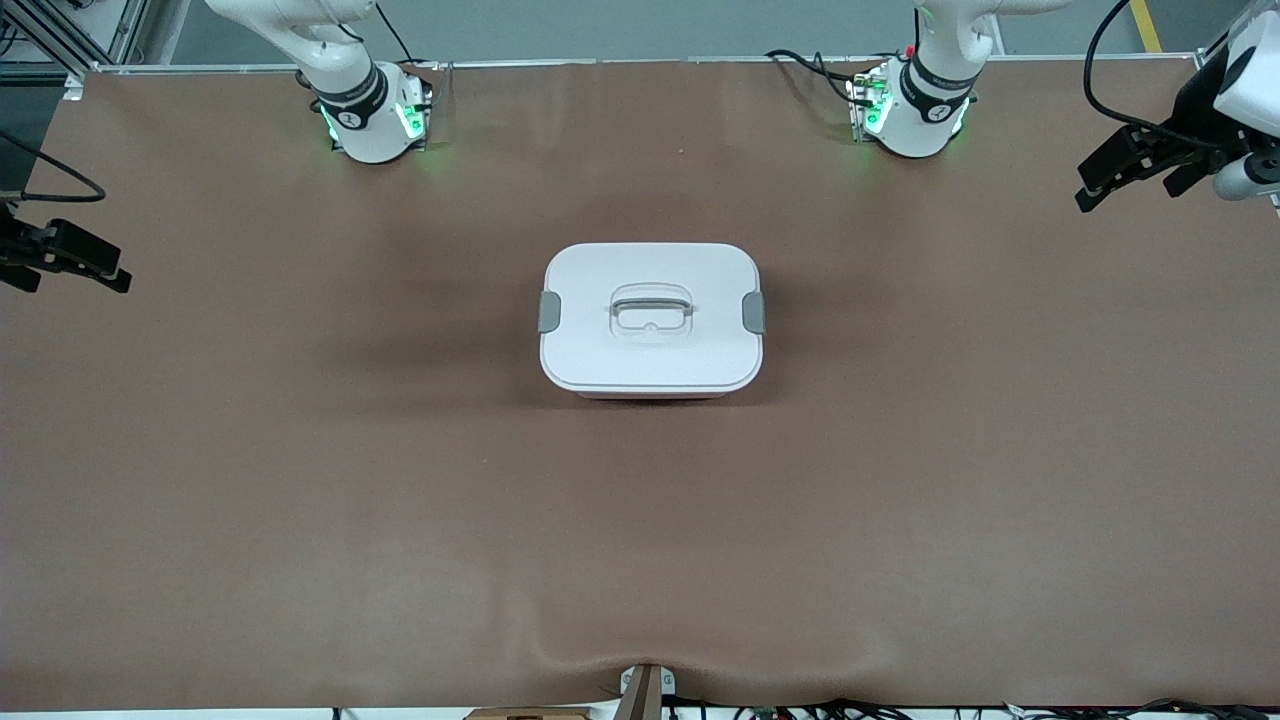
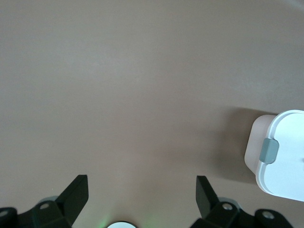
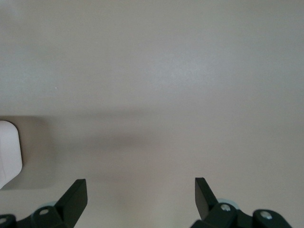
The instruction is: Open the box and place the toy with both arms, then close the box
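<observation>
Closed box (image 1: 651, 318) mid-worktop (image 1: 300, 480), lid clipped on, right claw (image 1: 75, 262) spread, raised at nine o'clock of it, left claw (image 1: 1125, 170) spread, raised at two o'clock, both arms waiting.

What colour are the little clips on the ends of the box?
Grey, on the clips of the white-lidded box; the front view shows them best.

A brown tabletop (image 1: 300, 500), evenly lit and slightly wrinkled along the edge nearest the front camera, fills the scene, with grey floor (image 1: 650, 25) above it and cables (image 1: 850, 708) below that edge.
</observation>
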`<action>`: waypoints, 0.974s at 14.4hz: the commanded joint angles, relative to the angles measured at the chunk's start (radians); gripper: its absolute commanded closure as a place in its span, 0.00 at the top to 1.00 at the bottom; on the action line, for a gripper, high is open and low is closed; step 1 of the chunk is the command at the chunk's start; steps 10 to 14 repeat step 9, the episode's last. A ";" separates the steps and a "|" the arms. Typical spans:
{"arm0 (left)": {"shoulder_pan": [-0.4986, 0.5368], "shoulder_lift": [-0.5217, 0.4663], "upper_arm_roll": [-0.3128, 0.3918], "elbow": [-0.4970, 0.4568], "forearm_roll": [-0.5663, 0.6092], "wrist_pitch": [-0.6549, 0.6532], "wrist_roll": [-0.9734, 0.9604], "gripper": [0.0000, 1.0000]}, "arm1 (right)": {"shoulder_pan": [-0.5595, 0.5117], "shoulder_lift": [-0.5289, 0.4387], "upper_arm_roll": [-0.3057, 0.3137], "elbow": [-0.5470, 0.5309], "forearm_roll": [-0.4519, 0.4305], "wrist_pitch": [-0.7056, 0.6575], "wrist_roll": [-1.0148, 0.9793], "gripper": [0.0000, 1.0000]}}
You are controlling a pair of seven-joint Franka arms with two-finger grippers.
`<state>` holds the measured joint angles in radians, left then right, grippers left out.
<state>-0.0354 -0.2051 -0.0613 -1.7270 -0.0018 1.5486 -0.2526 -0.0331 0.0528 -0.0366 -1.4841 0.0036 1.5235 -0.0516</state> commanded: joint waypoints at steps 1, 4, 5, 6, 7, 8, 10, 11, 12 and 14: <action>-0.024 0.012 0.011 0.027 -0.007 -0.010 0.045 1.00 | -0.011 -0.010 0.007 0.004 0.024 0.004 -0.005 1.00; -0.029 0.019 0.012 0.026 -0.007 -0.010 0.067 1.00 | -0.008 -0.010 0.007 0.004 0.024 0.004 -0.005 1.00; -0.032 0.023 0.012 0.026 -0.009 -0.010 0.064 1.00 | -0.008 -0.008 0.007 0.004 0.024 0.004 -0.005 1.00; -0.034 0.024 0.012 0.026 -0.009 -0.010 0.061 1.00 | -0.007 -0.008 0.007 0.002 0.024 0.004 -0.005 1.00; -0.035 0.024 0.012 0.026 -0.009 -0.010 0.059 1.00 | -0.007 -0.008 0.007 0.002 0.024 0.004 -0.005 1.00; -0.035 0.024 0.012 0.026 -0.009 -0.010 0.059 1.00 | -0.007 -0.008 0.007 0.001 0.024 0.004 -0.005 1.00; -0.034 0.024 0.012 0.027 -0.009 -0.010 0.059 1.00 | -0.008 -0.008 0.007 -0.001 0.024 0.004 -0.005 1.00; -0.034 0.024 0.012 0.027 -0.009 -0.010 0.059 1.00 | -0.008 -0.008 0.007 -0.001 0.024 0.004 -0.005 1.00; -0.034 0.024 0.012 0.027 -0.009 -0.010 0.059 1.00 | -0.008 -0.008 0.007 -0.001 0.024 0.004 -0.005 1.00; -0.034 0.024 0.012 0.027 -0.009 -0.010 0.059 1.00 | -0.008 -0.008 0.007 -0.001 0.024 0.004 -0.005 1.00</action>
